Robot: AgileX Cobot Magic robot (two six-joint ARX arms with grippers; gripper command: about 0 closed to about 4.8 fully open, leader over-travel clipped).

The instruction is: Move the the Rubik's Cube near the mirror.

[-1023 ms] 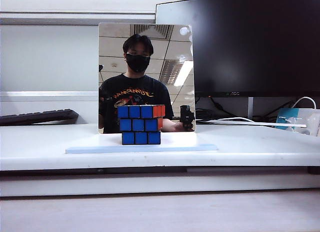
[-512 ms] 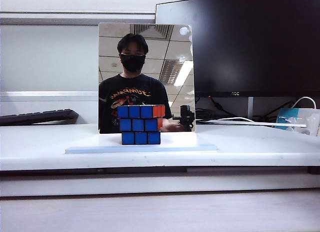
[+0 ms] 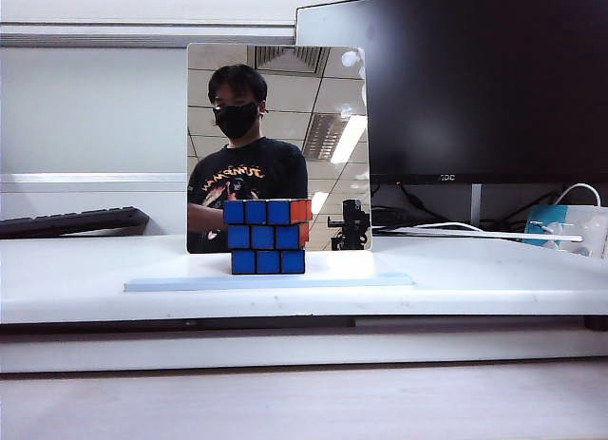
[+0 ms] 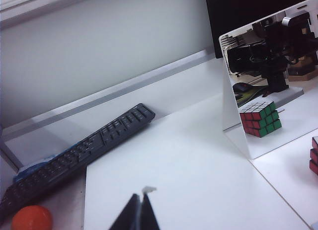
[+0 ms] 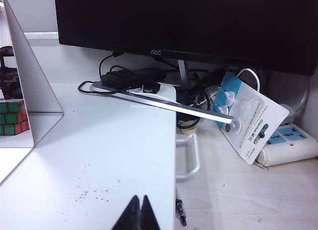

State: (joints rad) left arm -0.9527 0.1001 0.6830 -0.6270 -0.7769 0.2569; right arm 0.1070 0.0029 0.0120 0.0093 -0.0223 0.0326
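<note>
The Rubik's Cube stands on a pale blue plate right in front of the mirror, blue face forward and an orange-red face to the right. In the left wrist view only its red edge shows beside the mirror, which reflects the cube's green and red sides. My left gripper is shut and empty over the white table, well apart from the cube. My right gripper is shut and empty too, off to the side of the mirror. Neither arm shows directly in the exterior view.
A black monitor stands behind the mirror on the right, with cables, a power strip and a blue-white package below it. A keyboard and an orange ball lie at the far left. The table's edge drops beside my right gripper.
The cube and the mirror have stayed put. In the mirror the reflected person has shifted to the left and drawn the hand away from the reflected gripper.
</note>
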